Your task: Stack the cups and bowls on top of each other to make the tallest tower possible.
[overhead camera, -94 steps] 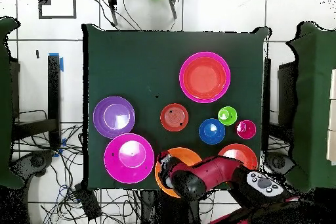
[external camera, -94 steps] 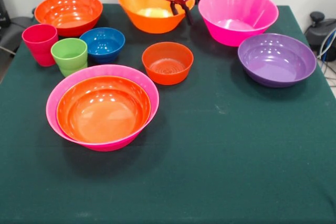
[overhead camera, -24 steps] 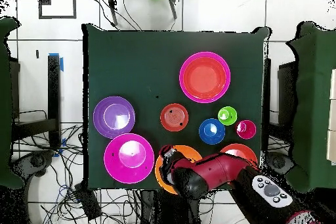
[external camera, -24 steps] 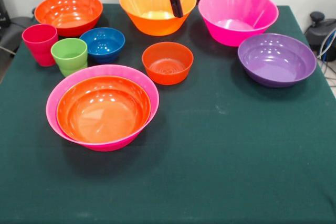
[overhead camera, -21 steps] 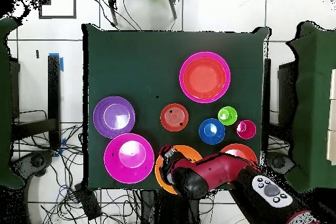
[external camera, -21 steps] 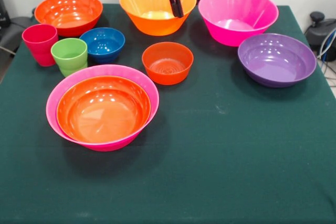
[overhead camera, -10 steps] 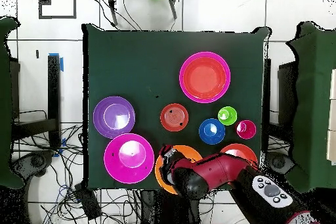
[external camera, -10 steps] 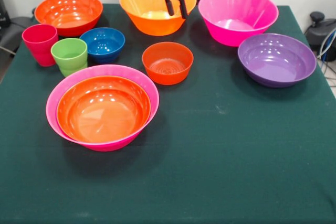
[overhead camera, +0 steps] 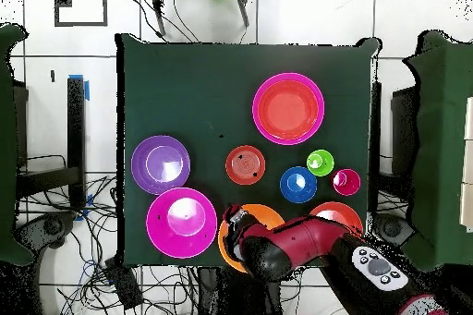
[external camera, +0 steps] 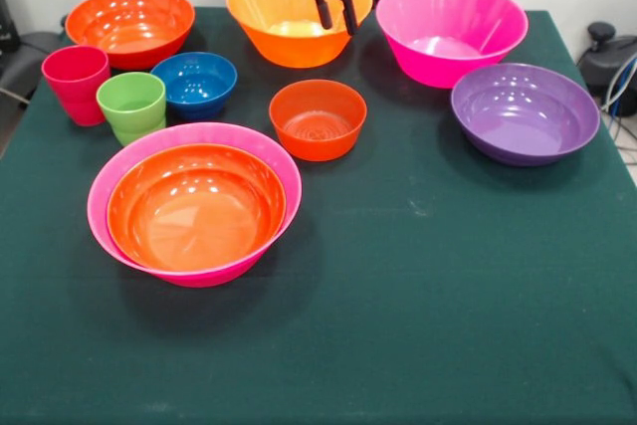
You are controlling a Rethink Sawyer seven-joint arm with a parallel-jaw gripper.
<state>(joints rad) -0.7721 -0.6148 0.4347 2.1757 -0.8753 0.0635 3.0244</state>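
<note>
Fingers [external camera: 348, 7] parted above green table [external camera: 448, 276], seemingly tiled floor [overhead camera: 305, 16].

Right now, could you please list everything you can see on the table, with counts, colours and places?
Front view places.
Cups: 2, red-pink cup at left edge, lime green cup beside it.
Large bowls: 2 magenta, magenta bowl back right, magenta bowl with insert front left; light orange bowl back centre.
Red-orange bowls: 2, nested bowl, back-left bowl.
Purple bowl: 1, right.
Blue bowl: 1.
Small orange-red bowl: 1, centre.
Table: dark green cloth.
Gripper: open, over the light orange bowl.
</note>
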